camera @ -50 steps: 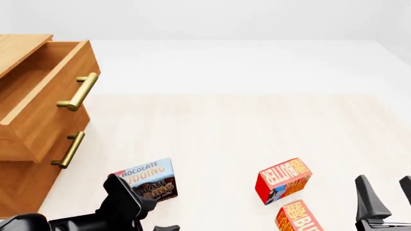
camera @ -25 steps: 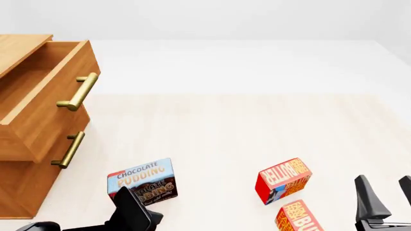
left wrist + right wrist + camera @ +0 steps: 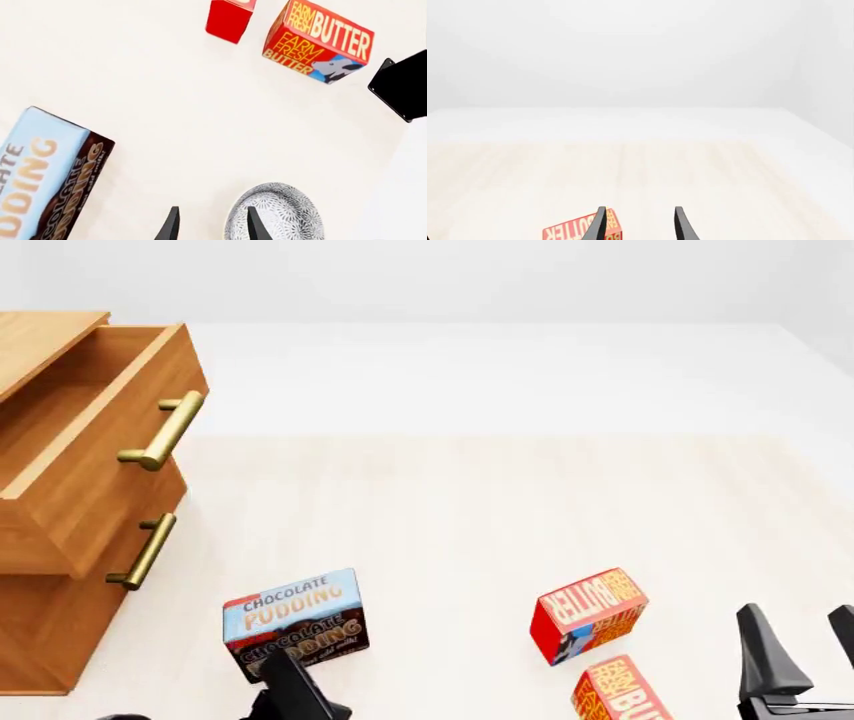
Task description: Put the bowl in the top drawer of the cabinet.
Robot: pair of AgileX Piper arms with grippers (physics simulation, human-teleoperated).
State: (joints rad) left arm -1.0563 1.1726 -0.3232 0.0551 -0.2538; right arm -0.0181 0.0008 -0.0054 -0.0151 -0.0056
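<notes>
The bowl (image 3: 283, 210), white with a fine grey pattern, shows only in the left wrist view, on the table at the picture's edge. My left gripper (image 3: 212, 229) is open above it, one finger (image 3: 254, 226) over the bowl's rim and the other beside it. In the front view the bowl is hidden and only part of the left arm (image 3: 299, 692) shows at the near edge. The cabinet (image 3: 54, 620) stands at the left with its top drawer (image 3: 100, 455) pulled open. My right gripper (image 3: 803, 645) (image 3: 639, 225) is open and holds nothing, at the near right.
A chocolate pudding box (image 3: 294, 620) (image 3: 47, 185) stands close to the left arm. Two red butter boxes (image 3: 590, 612) (image 3: 625, 692) lie toward the near right, also seen as butter boxes (image 3: 319, 42) (image 3: 228, 19) from the left wrist. The lower drawer handle (image 3: 142, 551) is shut in.
The left arm has drawn back toward the near edge and sunk lower in the front view, uncovering the pudding box. The right gripper has not moved.
</notes>
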